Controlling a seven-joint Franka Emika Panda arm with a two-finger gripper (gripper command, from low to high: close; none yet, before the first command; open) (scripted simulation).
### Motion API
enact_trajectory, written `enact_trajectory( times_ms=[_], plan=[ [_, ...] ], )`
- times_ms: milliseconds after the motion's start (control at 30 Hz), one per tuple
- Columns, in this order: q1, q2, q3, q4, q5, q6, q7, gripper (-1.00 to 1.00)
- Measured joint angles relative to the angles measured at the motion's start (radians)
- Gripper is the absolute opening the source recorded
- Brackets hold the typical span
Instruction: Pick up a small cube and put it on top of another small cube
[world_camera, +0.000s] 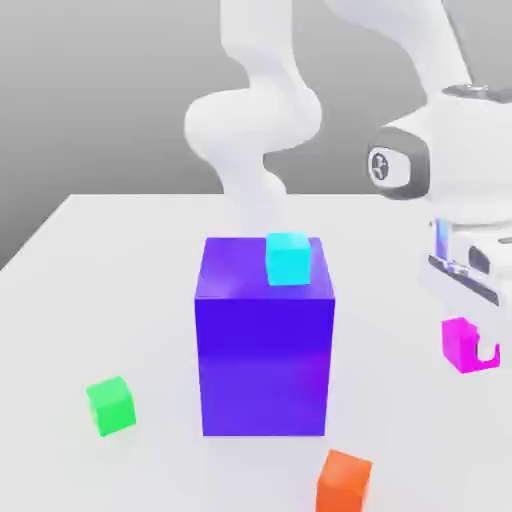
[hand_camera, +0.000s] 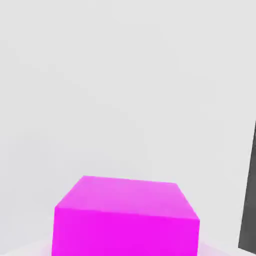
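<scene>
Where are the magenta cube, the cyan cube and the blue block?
magenta cube (hand_camera: 125, 220): hand view, front face.
cyan cube (world_camera: 288, 259): exterior view, front face.
blue block (world_camera: 265, 365): exterior view, front face.

No readable text or labels

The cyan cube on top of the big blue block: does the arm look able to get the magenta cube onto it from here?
Probably yes. The gripper is shut on the magenta cube, at the exterior view's right. The cyan cube sits uncovered on the blue block, nothing above it, though the cube must be lifted higher.
</scene>
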Motion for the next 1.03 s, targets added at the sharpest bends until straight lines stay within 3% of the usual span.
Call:
enact_trajectory(
  times_ms=[433,600,900,933,1033],
  plan=[
    [-0.504,-0.045,-0.251,0.002,-0.05,-0.103,-0.198,-1.0],
    [-0.623,-0.047,-0.307,-0.141,-0.118,-0.123,-0.183,-1.0],
    [-0.636,0.147,-0.254,-0.15,0.09,0.04,-0.336,-1.0],
    [-0.646,0.17,-0.238,-0.149,0.118,0.06,-0.356,1.0],
    [-0.646,0.17,-0.238,-0.149,0.118,0.06,-0.356,1.0]
  ],
)
